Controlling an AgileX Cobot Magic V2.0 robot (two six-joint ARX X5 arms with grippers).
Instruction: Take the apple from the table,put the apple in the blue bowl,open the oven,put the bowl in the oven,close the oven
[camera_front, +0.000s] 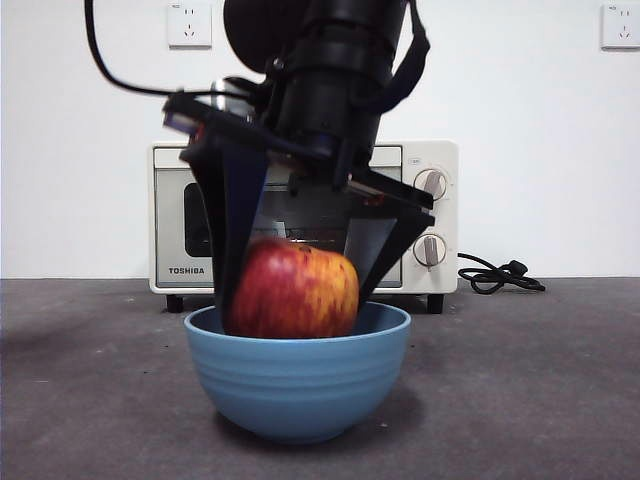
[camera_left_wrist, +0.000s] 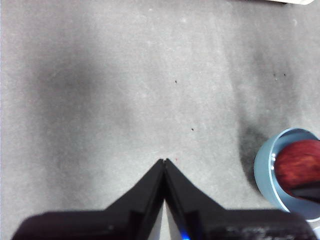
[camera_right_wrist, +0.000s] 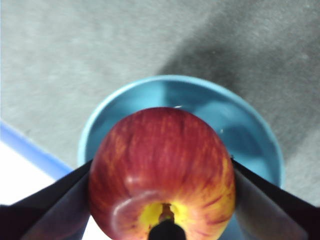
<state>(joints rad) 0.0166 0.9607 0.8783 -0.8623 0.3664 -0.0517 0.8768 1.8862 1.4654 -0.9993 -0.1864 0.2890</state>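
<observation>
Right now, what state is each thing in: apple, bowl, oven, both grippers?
apple: gripped, lowered into the bowl's mouth
blue bowl: upright on the table, in front of the oven
oven: door closed
right gripper: shut on the apple
left gripper: shut, empty, above bare table

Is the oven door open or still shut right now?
Shut. In the front view the oven door sits flush behind the right gripper, which holds the apple in the blue bowl.

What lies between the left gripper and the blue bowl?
Only bare table. The left wrist view shows the left gripper apart from the blue bowl, nothing between them.
</observation>
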